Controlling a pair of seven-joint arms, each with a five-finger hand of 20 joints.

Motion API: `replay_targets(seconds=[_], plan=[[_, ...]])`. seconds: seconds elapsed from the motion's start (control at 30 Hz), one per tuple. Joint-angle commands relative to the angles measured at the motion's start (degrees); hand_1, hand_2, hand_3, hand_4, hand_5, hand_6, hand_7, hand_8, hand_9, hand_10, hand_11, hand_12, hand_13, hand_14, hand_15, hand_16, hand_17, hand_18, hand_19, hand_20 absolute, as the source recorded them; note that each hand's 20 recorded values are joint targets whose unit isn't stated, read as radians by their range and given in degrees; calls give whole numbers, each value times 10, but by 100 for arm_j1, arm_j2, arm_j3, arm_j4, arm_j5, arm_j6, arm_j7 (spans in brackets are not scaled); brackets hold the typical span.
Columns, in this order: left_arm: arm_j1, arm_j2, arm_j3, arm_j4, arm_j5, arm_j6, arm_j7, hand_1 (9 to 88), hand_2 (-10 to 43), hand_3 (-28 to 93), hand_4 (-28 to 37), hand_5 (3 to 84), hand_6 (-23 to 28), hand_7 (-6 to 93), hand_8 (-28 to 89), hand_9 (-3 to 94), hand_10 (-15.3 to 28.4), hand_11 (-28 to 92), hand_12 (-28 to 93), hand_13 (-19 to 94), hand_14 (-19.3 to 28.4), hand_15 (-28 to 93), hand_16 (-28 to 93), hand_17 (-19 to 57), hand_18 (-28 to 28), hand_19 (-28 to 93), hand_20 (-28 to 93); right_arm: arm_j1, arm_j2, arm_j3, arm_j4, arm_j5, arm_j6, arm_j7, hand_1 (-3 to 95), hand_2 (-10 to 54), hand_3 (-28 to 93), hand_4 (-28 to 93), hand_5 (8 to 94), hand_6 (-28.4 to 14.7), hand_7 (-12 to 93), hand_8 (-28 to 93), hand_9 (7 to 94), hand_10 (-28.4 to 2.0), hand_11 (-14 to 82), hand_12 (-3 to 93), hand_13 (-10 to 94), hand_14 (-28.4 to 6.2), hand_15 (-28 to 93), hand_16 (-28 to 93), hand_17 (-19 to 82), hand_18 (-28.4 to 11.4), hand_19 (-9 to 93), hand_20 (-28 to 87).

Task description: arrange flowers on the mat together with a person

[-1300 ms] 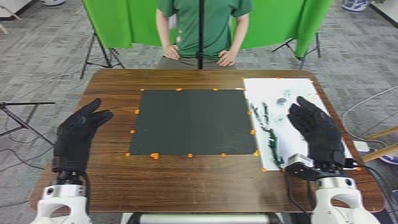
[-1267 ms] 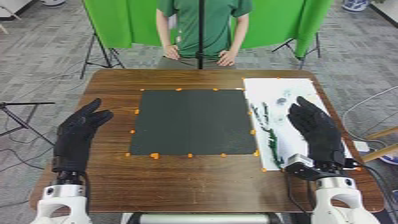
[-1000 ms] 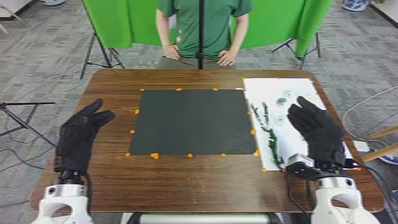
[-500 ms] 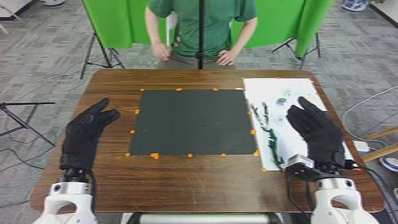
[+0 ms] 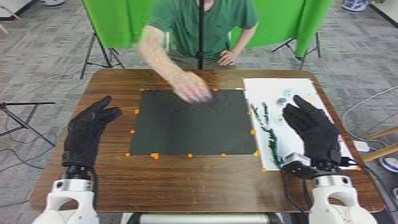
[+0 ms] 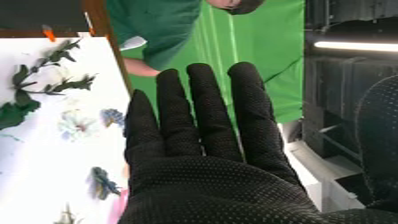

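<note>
Evidently our right hand [image 5: 311,125], open, is the nearer; green stem [image 5: 273,144] lies just left of it on the white sheet [image 5: 266,88], long axis running away from us. We'd judge a leftward reach.

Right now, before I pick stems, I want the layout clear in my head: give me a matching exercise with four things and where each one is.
Column one
1. Dark mat
2. White sheet
3. Leafy green stem
4. Person's outstretched hand

Column two
A. On the sheet
B. Over the far part of the mat
C. Near the middle of the table, left of the sheet
D. Right of the mat, with flowers on it

Pairs: 1-C, 2-D, 3-A, 4-B
</note>
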Motion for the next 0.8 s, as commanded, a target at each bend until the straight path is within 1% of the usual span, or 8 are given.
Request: replay_targets(seconds=[0.03,0.2,0.3,0.43,0.53,0.73,0.77,0.8], plan=[[-27,27,18,69,8,-95,30,272,-68,688,-225,484,35,117,-62,498,144,201,144,400,175,178,32,83,121,39,202,63,64,-32,-4,-24,-68,21,117,7,718,-183,429,-30,134,-90,448,-158,52,140,336,-157,106,141,169,-152,24,228],[-95,62,53,102,23,-151,17,273,-67,687,-223,483,34,119,-62,497,144,201,144,400,175,177,32,83,120,39,202,51,57,-44,3,-35,-113,7,117,7,716,-182,432,-29,136,-90,453,-158,53,142,347,-161,113,154,165,-160,40,233],[-97,65,47,107,11,-125,55,273,-68,687,-223,483,35,118,-62,497,144,201,144,400,175,178,32,83,120,39,202,69,64,-68,23,-30,-107,-3,117,6,717,-182,436,-28,138,-91,457,-159,55,144,353,-159,113,160,166,-161,44,232],[-96,80,66,112,-8,-79,89,273,-68,687,-223,484,35,118,-62,497,144,201,144,401,175,179,32,83,120,39,202,81,86,-47,25,-42,-166,-3,119,5,715,-182,440,-29,138,-92,463,-158,55,144,361,-142,113,159,169,-161,43,229],[-101,79,79,124,3,-104,73,273,-68,688,-223,484,34,119,-62,498,145,202,144,402,175,180,32,83,120,39,202,35,83,-27,8,-18,-147,-9,119,5,715,-181,441,-29,138,-92,465,-159,55,144,362,-152,117,161,168,-159,45,231],[-143,103,87,139,-15,-98,113,273,-69,689,-225,485,34,121,-63,500,145,204,144,402,176,182,31,83,120,39,202,69,88,-33,25,-19,-164,-33,121,5,712,-180,439,-28,136,-91,464,-157,56,147,366,-161,119,176,161,-169,63,237],[-110,91,77,121,-8,-83,119,273,-69,689,-225,485,34,121,-63,499,145,205,144,402,176,182,31,83,120,39,202,93,85,-26,34,-29,-203,1,121,5,712,-179,440,-28,137,-91,464,-157,56,147,367,-161,119,177,161,-169,63,237],[-138,101,88,141,-9,-98,132,273,-69,690,-225,485,34,121,-63,500,146,205,144,402,176,182,30,83,120,39,202,85,84,-23,32,-42,-202,-26,121,5,711,-179,440,-28,137,-91,463,-157,56,147,367,-161,118,178,161,-169,63,237]])
